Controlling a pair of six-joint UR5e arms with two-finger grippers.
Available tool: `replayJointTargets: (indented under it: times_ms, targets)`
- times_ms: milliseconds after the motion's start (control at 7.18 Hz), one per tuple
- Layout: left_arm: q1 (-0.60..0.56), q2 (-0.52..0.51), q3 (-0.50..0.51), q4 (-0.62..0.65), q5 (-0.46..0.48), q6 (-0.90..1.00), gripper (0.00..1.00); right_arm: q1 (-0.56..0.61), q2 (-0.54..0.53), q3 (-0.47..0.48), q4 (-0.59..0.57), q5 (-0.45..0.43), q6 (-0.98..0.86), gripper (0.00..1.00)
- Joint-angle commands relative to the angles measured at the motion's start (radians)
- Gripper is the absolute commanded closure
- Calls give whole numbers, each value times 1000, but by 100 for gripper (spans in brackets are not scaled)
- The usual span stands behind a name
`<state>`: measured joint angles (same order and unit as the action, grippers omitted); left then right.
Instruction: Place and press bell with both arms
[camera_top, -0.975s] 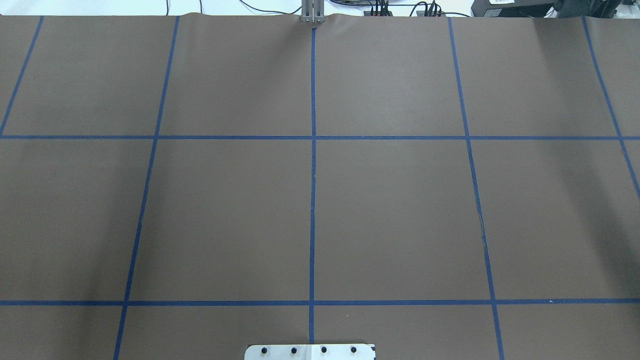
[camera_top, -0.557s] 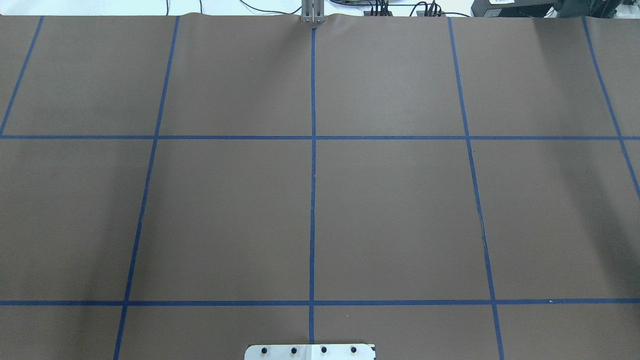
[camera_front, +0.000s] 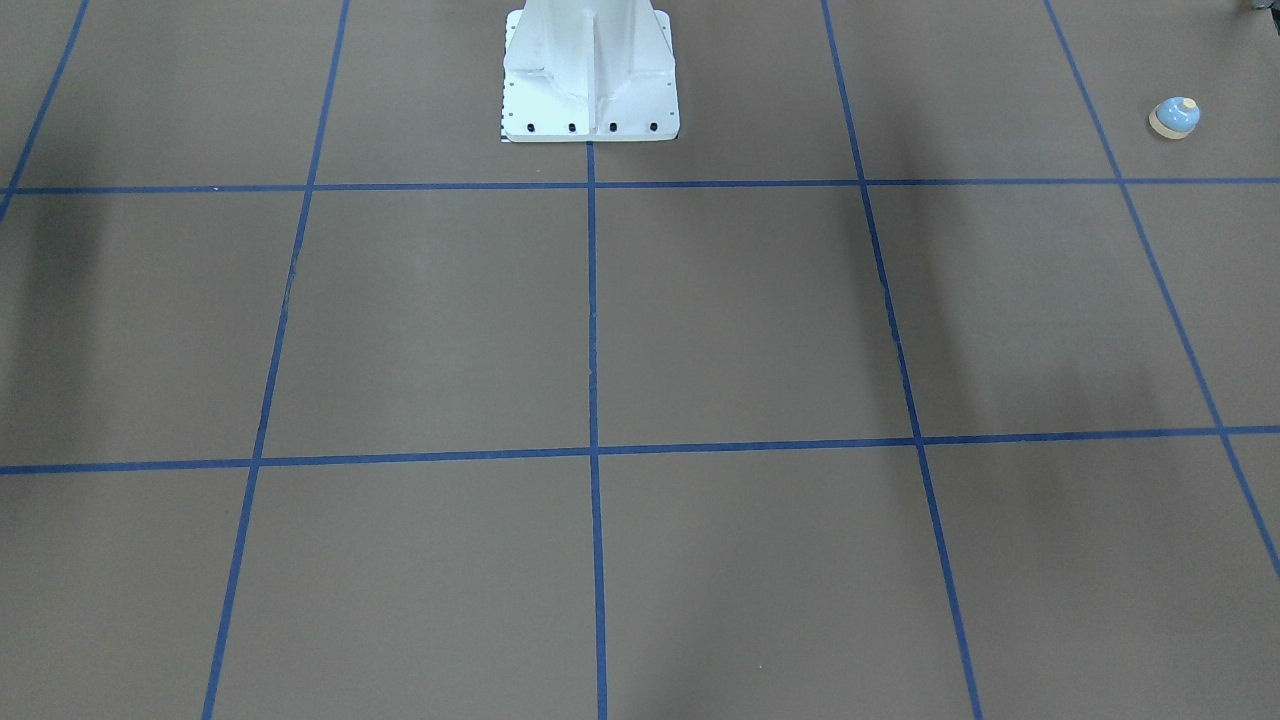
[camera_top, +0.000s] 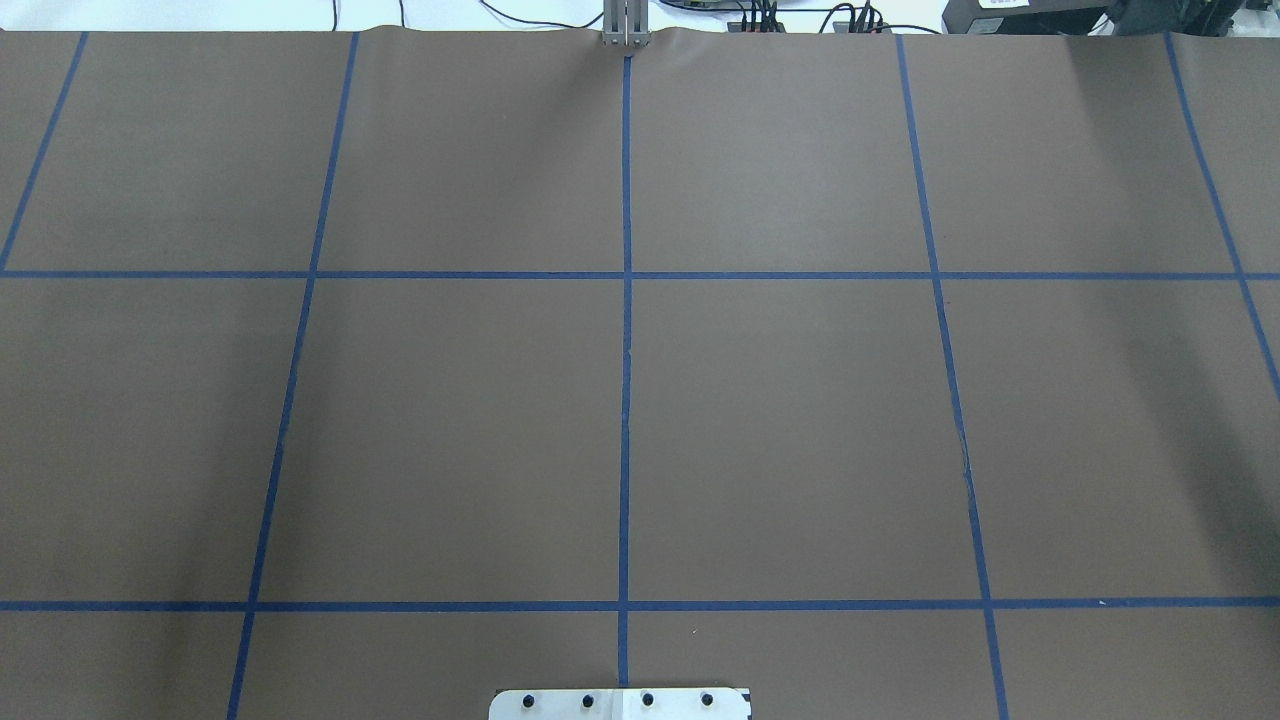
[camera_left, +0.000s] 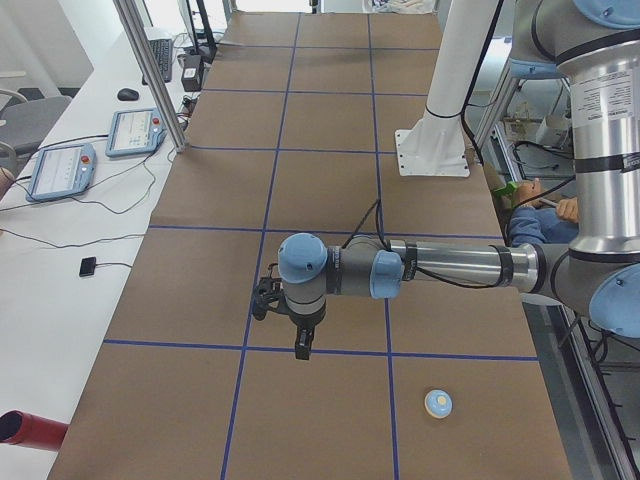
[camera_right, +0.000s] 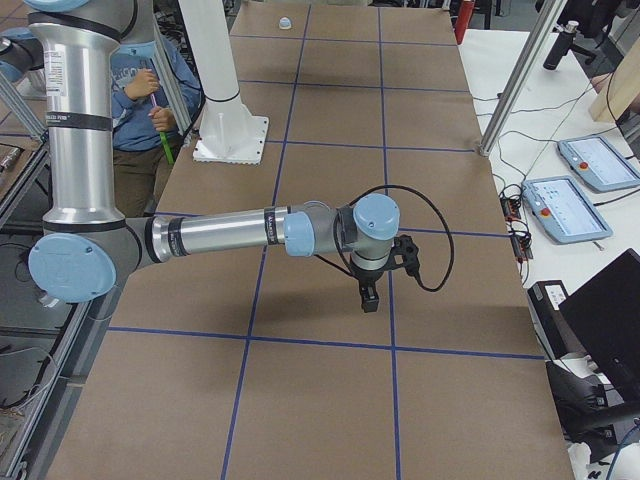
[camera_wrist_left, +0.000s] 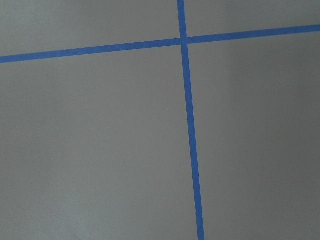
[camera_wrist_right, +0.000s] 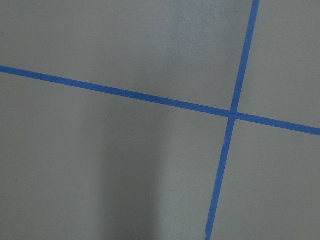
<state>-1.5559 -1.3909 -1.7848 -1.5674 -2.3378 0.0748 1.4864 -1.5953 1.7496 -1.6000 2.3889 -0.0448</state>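
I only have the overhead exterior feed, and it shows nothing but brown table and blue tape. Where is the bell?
Observer: The bell stands upright on the table, far out on the robot's left, in the row of squares level with the pedestal.
Operator: Is either gripper on it?
Observer: No. The left gripper hangs pointing down over the table, well apart from the bell. I cannot tell whether it is open.
Operator: And the right one?
Observer: The right gripper also hangs pointing down over the table, far from the bell, which lies toward the opposite end.
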Motion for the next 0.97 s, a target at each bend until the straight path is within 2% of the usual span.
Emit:
replayJointTargets:
  times_ms: [0,418,696,835]
  targets:
    - [2,21,17,3,0,3,0,-1,0,-10,-3,4,0,0]
    - [5,105,99,-35,-34,-3,0,-6,-11,-18,0,47,-7,0]
    - [26,192,129,-79,-81,-9,0,-6,-11,-18,2,43,-12,0]
    - [28,228,180,-82,-86,-12,0,-15,-12,-28,0,35,-12,0]
